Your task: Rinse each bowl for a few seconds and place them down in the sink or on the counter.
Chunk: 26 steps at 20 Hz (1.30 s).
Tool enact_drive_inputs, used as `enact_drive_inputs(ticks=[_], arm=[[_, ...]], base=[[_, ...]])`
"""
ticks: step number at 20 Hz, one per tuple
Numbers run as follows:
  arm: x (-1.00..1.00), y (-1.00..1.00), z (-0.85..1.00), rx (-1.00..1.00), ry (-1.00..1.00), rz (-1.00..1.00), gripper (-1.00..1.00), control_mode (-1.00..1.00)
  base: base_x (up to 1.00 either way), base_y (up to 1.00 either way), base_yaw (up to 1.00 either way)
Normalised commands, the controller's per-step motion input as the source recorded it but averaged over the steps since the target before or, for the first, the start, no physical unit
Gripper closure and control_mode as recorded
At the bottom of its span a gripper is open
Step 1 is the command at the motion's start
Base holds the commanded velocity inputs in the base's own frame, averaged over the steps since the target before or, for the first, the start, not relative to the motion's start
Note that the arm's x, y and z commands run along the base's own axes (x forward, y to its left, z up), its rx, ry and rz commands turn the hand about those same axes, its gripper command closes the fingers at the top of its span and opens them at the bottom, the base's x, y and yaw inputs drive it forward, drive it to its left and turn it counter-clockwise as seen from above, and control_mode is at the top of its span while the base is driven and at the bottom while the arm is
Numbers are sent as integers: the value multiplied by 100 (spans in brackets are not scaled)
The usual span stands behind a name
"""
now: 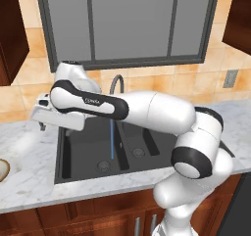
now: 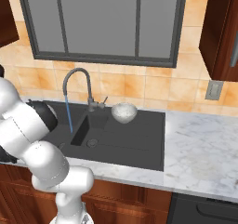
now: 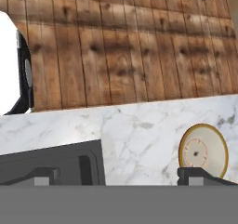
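The shallow bowl (image 3: 203,151) with a tan-brown rim and pale inside lies on the white marble counter (image 3: 139,135) left of the sink (image 1: 88,152); it also peeks in at the picture's left edge (image 1: 3,170). My gripper (image 1: 43,125) hovers over the counter by the sink's left rim, well above that bowl. In the hand view the gripper (image 3: 122,177) is open with nothing between its fingers, and the bowl sits by the right fingertip. The speckled whitish-grey bowl (image 2: 124,112) stands upright on the sink's flat right part. Water (image 2: 69,116) runs from the gooseneck tap (image 2: 76,76).
My arm spans the sink from right to left, crossing in front of the tap (image 1: 116,83). Tiled wall and a window rise behind the counter. A wall socket (image 2: 214,90) sits at the right. The wooden floor (image 3: 121,46) shows beyond the counter's front edge.
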Motion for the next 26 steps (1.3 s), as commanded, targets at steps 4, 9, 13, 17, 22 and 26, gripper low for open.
enact_drive_inputs(ticks=[4,9,13,17,22,26], arm=[[-17,15,-7,8,-4,0,-100,-100],[-13,9,-11,6,-5,0,-100,-100],[-9,4,-10,4,-6,0,-100,-100],[-3,5,-12,4,-5,0,-100,-100],[0,11,-13,5,-2,0,-100,-100],[0,30,-14,2,-4,1,-100,-100]], base=[[0,0,0],[0,0,0],[0,0,0],[0,0,0],[0,0,0],[0,0,0]])
